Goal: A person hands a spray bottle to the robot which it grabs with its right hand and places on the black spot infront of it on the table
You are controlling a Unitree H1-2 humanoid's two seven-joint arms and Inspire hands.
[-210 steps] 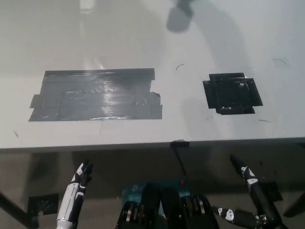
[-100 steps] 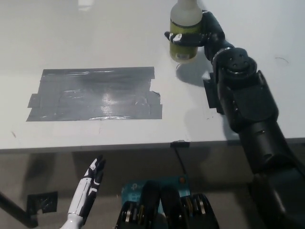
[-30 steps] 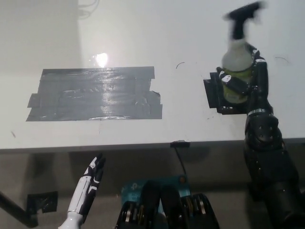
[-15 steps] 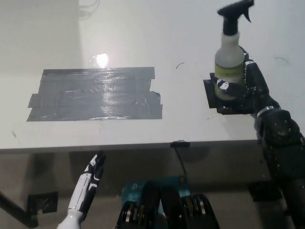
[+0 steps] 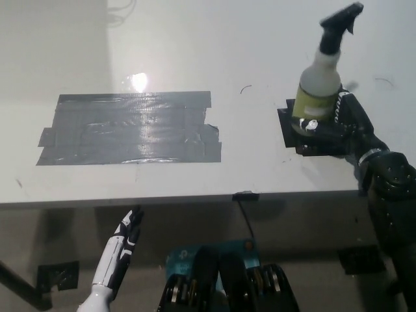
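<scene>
On the small black tape square (image 5: 316, 133) at the right of the white table (image 5: 260, 52), I see the spray bottle (image 5: 318, 81) standing, tilted a little to the right, black trigger head up. My black right hand (image 5: 341, 123) is against its lower body; whether the fingers grasp it I cannot tell. My white left hand (image 5: 121, 250) rests below the table edge, fingers extended. A large grey tape patch (image 5: 130, 128) lies left.

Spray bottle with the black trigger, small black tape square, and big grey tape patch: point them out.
spray bottle (image 5: 316, 88): head view, translucent body.
black tape square (image 5: 290, 132): head view, left edge.
grey tape patch (image 5: 130, 128): head view, centre.
</scene>
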